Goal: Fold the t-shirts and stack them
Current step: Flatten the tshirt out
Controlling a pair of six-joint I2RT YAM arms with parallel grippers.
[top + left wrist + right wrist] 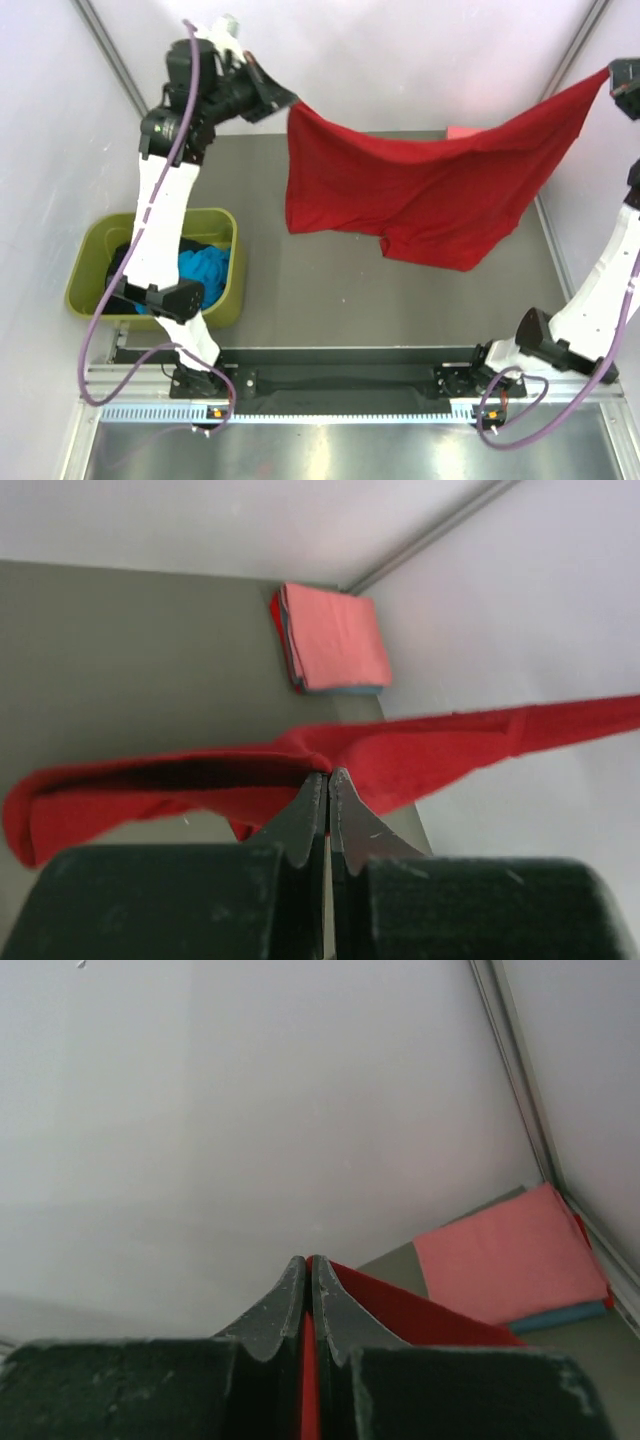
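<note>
A bright red t-shirt (420, 190) hangs spread in the air above the table, held by two corners. My left gripper (283, 100) is shut on its left corner; the left wrist view shows the red cloth (420, 755) pinched at the fingertips (328, 777). My right gripper (612, 78) is shut on its right corner, high at the far right; red cloth (420, 1315) shows between the jaws (308, 1263). A folded stack with a salmon-pink shirt on top (335, 635) over blue and red ones lies in the far right corner (510, 1260). Turquoise (205, 272) and black shirts lie in the tub.
An olive-green plastic tub (228, 290) stands at the left, beside the left arm. White walls close the table's back and sides. The grey table surface (300, 290) lies under the hanging shirt.
</note>
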